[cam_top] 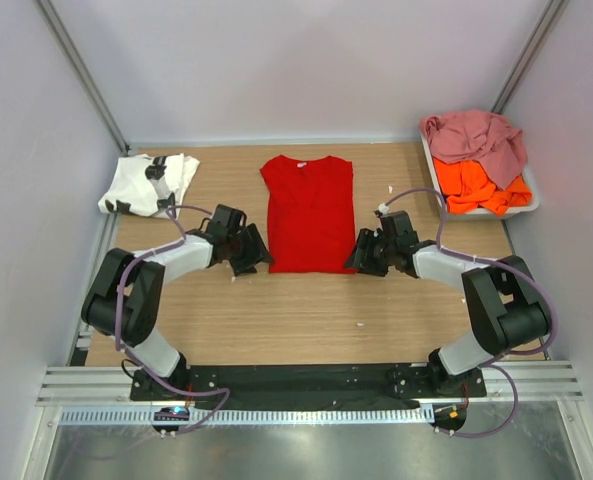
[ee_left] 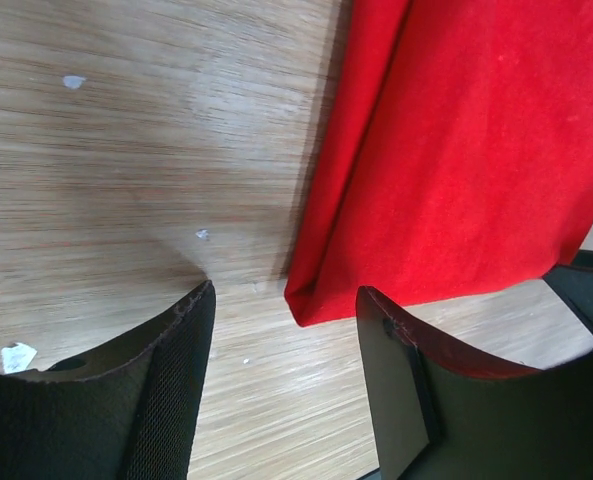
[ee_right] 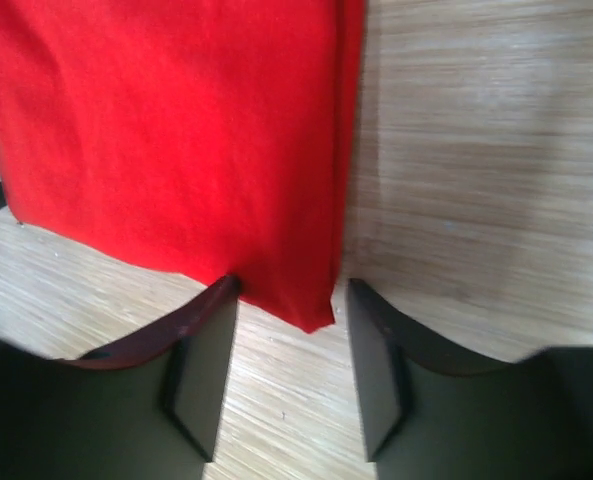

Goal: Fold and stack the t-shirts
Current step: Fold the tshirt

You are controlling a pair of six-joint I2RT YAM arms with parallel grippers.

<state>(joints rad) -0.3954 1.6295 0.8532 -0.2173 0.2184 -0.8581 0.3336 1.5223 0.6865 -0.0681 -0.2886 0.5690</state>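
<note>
The red t-shirt (cam_top: 309,212) lies flat mid-table with its sleeves folded in. My left gripper (cam_top: 259,262) is open at its near left corner, which shows between the fingers in the left wrist view (ee_left: 321,300). My right gripper (cam_top: 358,262) is open at the near right corner; that corner (ee_right: 311,310) lies between its fingers (ee_right: 201,350). A folded white t-shirt with black print (cam_top: 148,183) lies at the far left. The orange t-shirt (cam_top: 483,188) and dusty pink t-shirt (cam_top: 476,135) are heaped in the tray.
The pale plastic tray (cam_top: 532,196) stands at the far right against the wall. Small white specks (ee_left: 73,82) lie on the wood. Walls close in on left, right and back.
</note>
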